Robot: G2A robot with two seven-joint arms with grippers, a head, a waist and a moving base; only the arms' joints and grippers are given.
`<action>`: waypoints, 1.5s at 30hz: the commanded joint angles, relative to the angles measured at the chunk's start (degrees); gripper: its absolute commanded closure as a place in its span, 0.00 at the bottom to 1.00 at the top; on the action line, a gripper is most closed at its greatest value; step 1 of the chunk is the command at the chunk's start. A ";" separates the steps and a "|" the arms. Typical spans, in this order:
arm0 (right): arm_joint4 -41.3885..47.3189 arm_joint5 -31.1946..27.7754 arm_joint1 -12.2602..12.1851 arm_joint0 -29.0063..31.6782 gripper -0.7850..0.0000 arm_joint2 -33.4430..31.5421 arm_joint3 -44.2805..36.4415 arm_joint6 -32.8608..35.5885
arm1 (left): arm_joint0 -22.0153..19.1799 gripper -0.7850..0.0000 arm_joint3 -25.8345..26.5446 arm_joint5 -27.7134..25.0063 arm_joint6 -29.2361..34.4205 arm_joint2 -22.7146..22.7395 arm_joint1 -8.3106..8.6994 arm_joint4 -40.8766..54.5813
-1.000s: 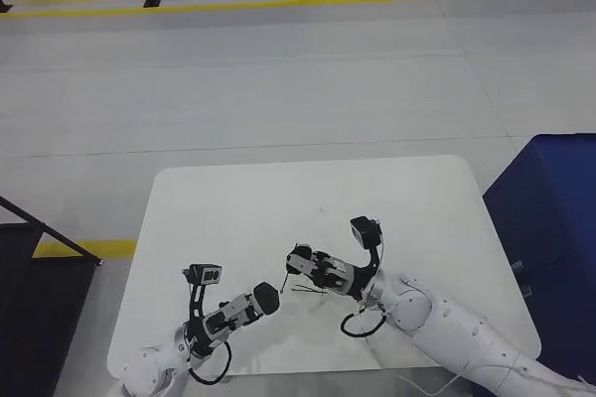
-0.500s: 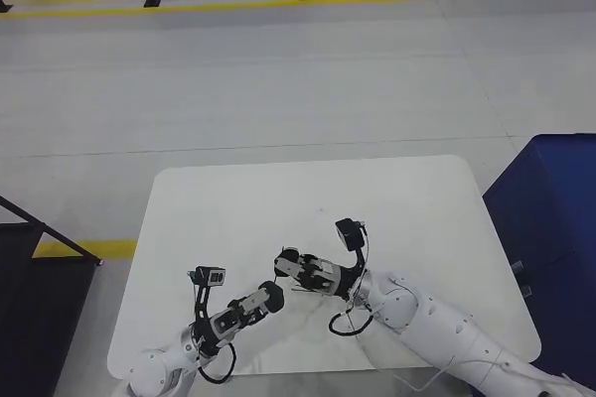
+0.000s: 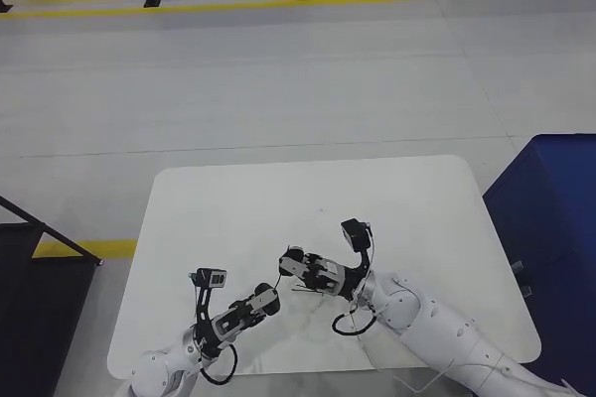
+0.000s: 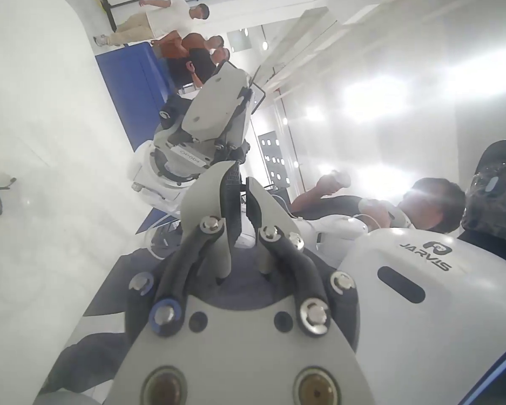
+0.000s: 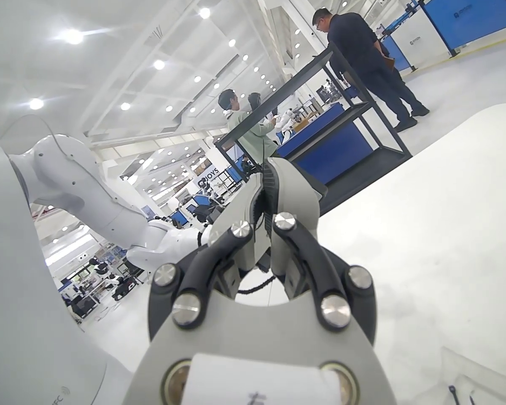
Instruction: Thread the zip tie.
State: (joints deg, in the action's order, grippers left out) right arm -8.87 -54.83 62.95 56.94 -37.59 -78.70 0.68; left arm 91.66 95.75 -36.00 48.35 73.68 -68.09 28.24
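Zip tie (image 3: 300, 289) pinched in right pincer (image 3: 290, 264); left pincer (image 3: 265, 297), likewise pressed together, just near-left, both eased slightly apart after closing in; threading judged unfinished.

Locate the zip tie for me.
In the top view the zip tie is a thin dark strand beside the right hand, between it and the left hand, over the near middle of the table.

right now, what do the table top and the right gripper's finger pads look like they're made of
Table top: smooth white board with rounded corners and little sheen, probably laminate or coated wood. Right gripper pads: black and finely ribbed, likely rubber, set in pale grey shells that look like hard plastic or painted metal.
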 commanded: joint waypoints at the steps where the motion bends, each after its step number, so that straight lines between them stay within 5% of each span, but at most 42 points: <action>1: -0.11 -0.24 0.09 0.21 1.00 -0.45 -0.27 0.66 | 0.02 1.00 -0.01 0.10 -0.20 -0.11 0.03 -0.21; 2: 0.04 -0.34 0.12 0.32 1.00 -0.76 -0.37 0.87 | 0.03 1.00 -0.09 0.31 -0.33 -0.15 0.05 -0.28; 3: 0.52 -0.27 0.14 0.48 0.78 -1.28 -0.40 0.58 | 0.01 1.00 -0.16 0.72 -0.55 -0.17 0.07 -0.20; 4: 0.16 -1.01 0.14 0.36 0.00 -1.50 -0.71 1.48 | -0.05 1.00 -0.15 0.97 -0.71 -0.14 0.09 -0.03; 16: 3.28 -0.88 -0.02 1.70 0.00 -3.37 -1.83 1.71 | -0.48 1.00 0.31 0.11 -1.60 0.73 0.19 -1.67; 20: 18.76 7.07 -1.29 2.47 0.00 -4.87 -1.41 11.82 | 1.58 1.00 4.50 -12.93 -20.74 7.57 -0.38 -33.73; 23: 31.84 12.15 -3.11 2.83 0.00 -8.30 -1.81 24.34 | 3.97 1.00 9.77 -13.93 -38.43 9.03 -1.88 -60.58; 28: 43.82 20.31 -5.75 4.86 0.00 -14.50 -4.50 40.82 | 6.38 1.00 11.89 -1.11 -68.33 5.34 -3.47 -102.58; 36: 44.51 22.77 -5.66 5.34 0.00 -13.82 -5.16 41.56 | 5.76 1.00 13.25 -0.52 -68.85 5.70 -3.43 -104.20; 40: 51.23 34.58 -5.86 4.98 0.00 -14.21 -6.01 49.14 | 8.04 1.00 16.67 17.69 -77.36 4.67 -3.08 -132.07; 45: 55.34 43.71 -6.82 5.73 0.00 -17.39 -5.34 57.21 | 10.00 1.00 14.98 35.42 -82.54 2.62 -3.08 -148.25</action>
State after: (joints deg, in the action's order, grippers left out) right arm 45.79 -12.78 56.32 62.39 -54.16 -84.15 56.83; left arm 101.50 111.12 -6.59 -33.69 76.55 -71.19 -104.48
